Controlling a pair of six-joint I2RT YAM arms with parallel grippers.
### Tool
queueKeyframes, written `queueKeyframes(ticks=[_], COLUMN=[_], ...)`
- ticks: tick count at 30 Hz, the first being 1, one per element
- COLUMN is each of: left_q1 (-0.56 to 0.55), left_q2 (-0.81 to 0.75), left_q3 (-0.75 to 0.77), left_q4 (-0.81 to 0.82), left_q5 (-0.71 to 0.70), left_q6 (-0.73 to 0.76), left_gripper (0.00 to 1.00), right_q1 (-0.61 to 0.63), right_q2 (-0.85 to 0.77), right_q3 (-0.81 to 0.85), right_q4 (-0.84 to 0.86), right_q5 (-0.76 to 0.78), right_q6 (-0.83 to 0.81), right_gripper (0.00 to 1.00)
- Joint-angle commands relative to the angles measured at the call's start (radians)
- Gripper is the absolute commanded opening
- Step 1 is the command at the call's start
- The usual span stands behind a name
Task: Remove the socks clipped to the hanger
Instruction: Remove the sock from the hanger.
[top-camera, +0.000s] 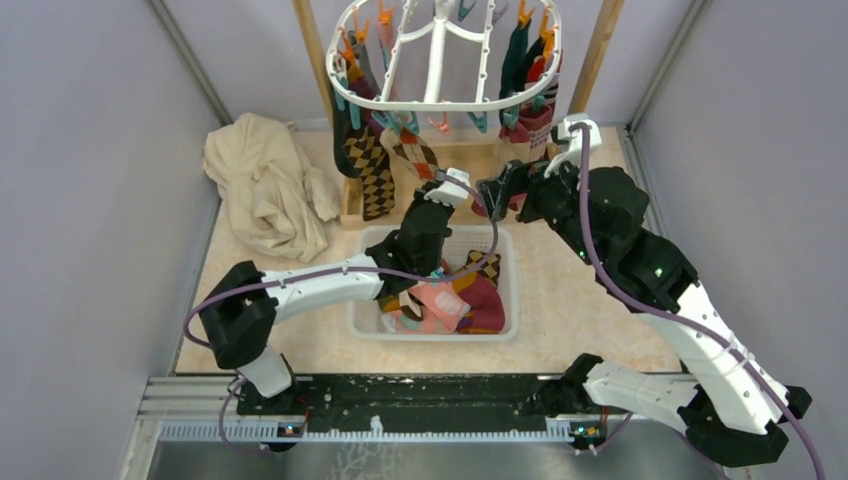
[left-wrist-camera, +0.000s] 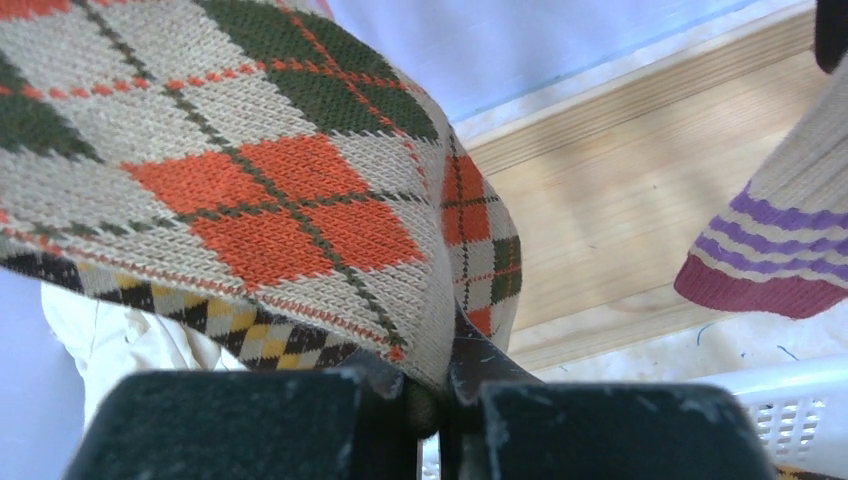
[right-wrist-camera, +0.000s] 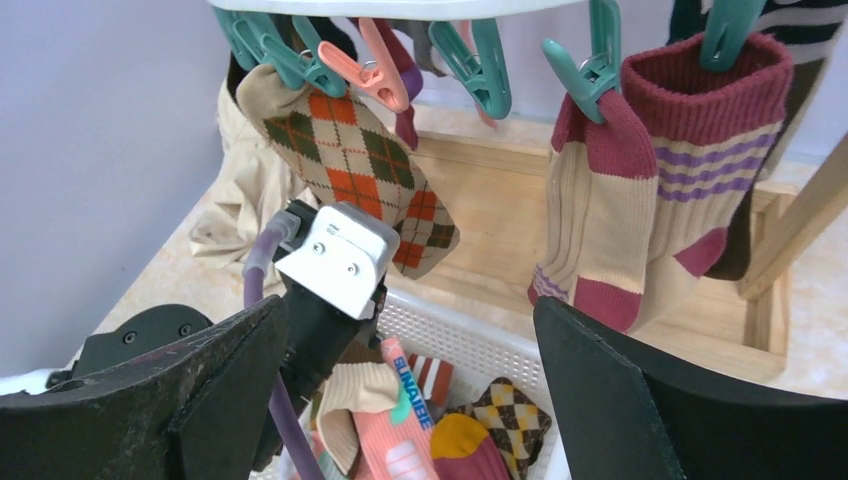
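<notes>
1. The argyle sock (right-wrist-camera: 350, 170), orange and green diamonds on beige, hangs at the near left of the hanger (top-camera: 440, 103). Its cuff is caught in a teal clip (right-wrist-camera: 262, 48), with a pink clip (right-wrist-camera: 372, 68) just beside it. Held at the top and lower down, it slants rather than hanging freely.
2. The left fingers (left-wrist-camera: 560, 420) are closed tight on the sock's lower end, pinching the fabric from below. That low hold looks meant for a downward tug to slip the cuff out of its clip.
3. The hanger is a white oval rack hung from a wooden frame (top-camera: 600, 50) at the far side of the table (top-camera: 570, 300). Other socks (top-camera: 372, 170) dangle all around its rim, so most of the job seems left to do.
4. A white basket (top-camera: 512, 290) sits on the table just near of the hanger and below it. Loose socks (top-camera: 455, 305) are piled inside, so it probably stands there to catch whatever comes off.
5. The right fingers (right-wrist-camera: 650, 400) gape wide and hold nothing. They hover right of the left arm, facing the striped socks (right-wrist-camera: 620, 190) clipped at the hanger's near right, likely the next ones to go.
6. A crumpled beige cloth (top-camera: 265, 185) lies at the far left of the table, apart from the work.
</notes>
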Motion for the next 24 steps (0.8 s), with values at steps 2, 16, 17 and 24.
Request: queueKeyframes(ticks=[2,16,17,24], left_q1=[-0.026,-0.08,-0.087,-0.117], left_q2=[0.045,0.159,0.168,0.23], left_q3=[0.077,0.229,0.237,0.318], left_q4=[0.057,0.111,0.123,0.164], left_q5=[-0.029,-0.043,-0.052,-0.077], left_q6=[0.098,0.269,0.292,0.408], left_gripper=[0.06,0.06,0.06,0.06], right_q1=[-0.005,-0.005,-0.005,-0.006], right_q2=[-0.009,0.031,0.033,0.044], right_q3=[0.084,0.188,0.193,0.221], right_q4=[-0.021,-0.103,-0.106,-0.118], right_q5=[0.086,0.193,0.196,0.204], right_q6=[-0.028,-0.046,-0.046,-0.051], right_gripper=[0.93,0.95,0.95,0.96])
